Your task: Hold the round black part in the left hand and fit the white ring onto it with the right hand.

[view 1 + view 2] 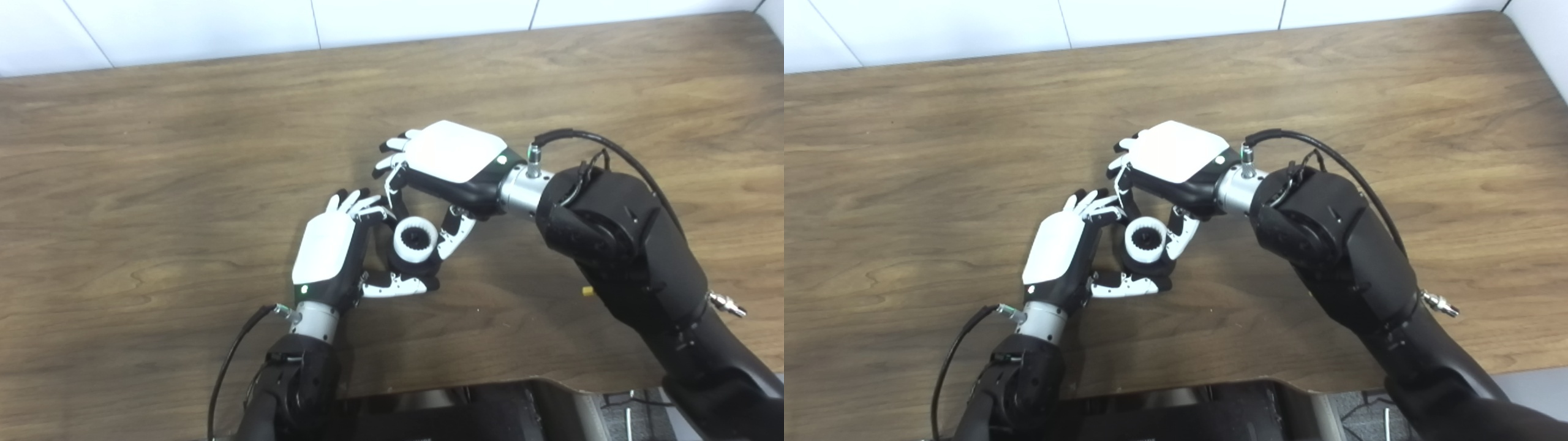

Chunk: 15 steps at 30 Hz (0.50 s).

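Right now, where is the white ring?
The white ring sits on the round black part near the middle of the table, between the left hand and right hand.

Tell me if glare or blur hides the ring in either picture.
Left eye view: the white ring is soft but readable; the back of the right hand is blown out white. Right eye view: same glare on the left hand; the black part is dark but visible.
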### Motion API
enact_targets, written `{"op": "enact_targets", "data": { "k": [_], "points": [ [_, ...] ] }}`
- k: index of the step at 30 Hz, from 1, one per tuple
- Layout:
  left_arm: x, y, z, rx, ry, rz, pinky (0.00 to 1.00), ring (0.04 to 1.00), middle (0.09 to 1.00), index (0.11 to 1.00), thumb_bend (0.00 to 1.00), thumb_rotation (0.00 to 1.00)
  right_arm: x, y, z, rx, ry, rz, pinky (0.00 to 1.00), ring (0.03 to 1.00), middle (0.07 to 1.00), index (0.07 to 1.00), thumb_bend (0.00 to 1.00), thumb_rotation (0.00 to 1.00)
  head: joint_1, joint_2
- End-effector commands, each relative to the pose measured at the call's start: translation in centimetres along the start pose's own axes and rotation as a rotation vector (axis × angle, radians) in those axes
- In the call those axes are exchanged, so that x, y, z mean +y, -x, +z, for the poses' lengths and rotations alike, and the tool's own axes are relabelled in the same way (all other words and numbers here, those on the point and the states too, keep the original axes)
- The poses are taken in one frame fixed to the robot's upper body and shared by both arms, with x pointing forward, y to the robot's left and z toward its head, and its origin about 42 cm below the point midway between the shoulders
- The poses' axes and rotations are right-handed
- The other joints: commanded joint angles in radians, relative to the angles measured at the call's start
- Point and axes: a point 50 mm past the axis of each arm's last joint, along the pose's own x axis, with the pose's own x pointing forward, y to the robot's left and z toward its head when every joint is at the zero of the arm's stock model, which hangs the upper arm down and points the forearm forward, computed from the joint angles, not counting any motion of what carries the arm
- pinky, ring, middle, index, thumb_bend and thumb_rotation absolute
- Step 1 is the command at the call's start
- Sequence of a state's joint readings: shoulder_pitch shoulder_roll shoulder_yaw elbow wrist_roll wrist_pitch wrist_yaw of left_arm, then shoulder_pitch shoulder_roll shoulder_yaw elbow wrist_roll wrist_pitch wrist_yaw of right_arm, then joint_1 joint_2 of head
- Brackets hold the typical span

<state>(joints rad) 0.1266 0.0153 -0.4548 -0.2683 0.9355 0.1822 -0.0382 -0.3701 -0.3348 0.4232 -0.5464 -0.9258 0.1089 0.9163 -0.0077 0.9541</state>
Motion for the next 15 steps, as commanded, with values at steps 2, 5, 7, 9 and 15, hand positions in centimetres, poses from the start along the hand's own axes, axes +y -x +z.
{"op": "enact_targets", "data": {
  "k": [2,5,7,9,15],
  "points": [
    [0.82,-0.57,1.23,-0.048,0.007,0.052,1.00,0.923,0.824,0.489,0.51,0.05,-1.03,0.26,0.63,-0.026,0.025,-0.044,0.96,0.954,0.863,0.484,0.53,0.14,0.002,0.001],
    [0.86,-0.59,1.30,-0.044,0.003,0.050,1.00,0.923,0.824,0.489,0.51,0.05,-1.03,0.27,0.57,-0.022,0.019,-0.041,0.96,0.954,0.864,0.484,0.53,0.14,0.002,0.001],
    [0.89,-0.59,1.32,-0.042,0.005,0.051,1.00,0.923,0.824,0.488,0.51,0.05,-1.03,0.26,0.44,-0.020,0.021,-0.042,0.96,0.954,0.863,0.484,0.53,0.14,0.002,0.001],
    [0.90,-0.56,1.32,-0.042,0.009,0.051,1.00,0.923,0.824,0.488,0.51,0.05,-1.08,0.28,0.31,-0.015,0.020,-0.045,0.96,0.954,0.861,0.485,0.53,0.14,0.003,0.003],
    [0.89,-0.53,1.22,-0.046,0.005,0.052,1.00,0.923,0.823,0.488,0.51,0.05,-1.26,0.31,0.09,0.018,0.032,-0.033,0.95,0.970,0.893,0.645,0.88,0.34,0.000,0.002]
  ]
}}
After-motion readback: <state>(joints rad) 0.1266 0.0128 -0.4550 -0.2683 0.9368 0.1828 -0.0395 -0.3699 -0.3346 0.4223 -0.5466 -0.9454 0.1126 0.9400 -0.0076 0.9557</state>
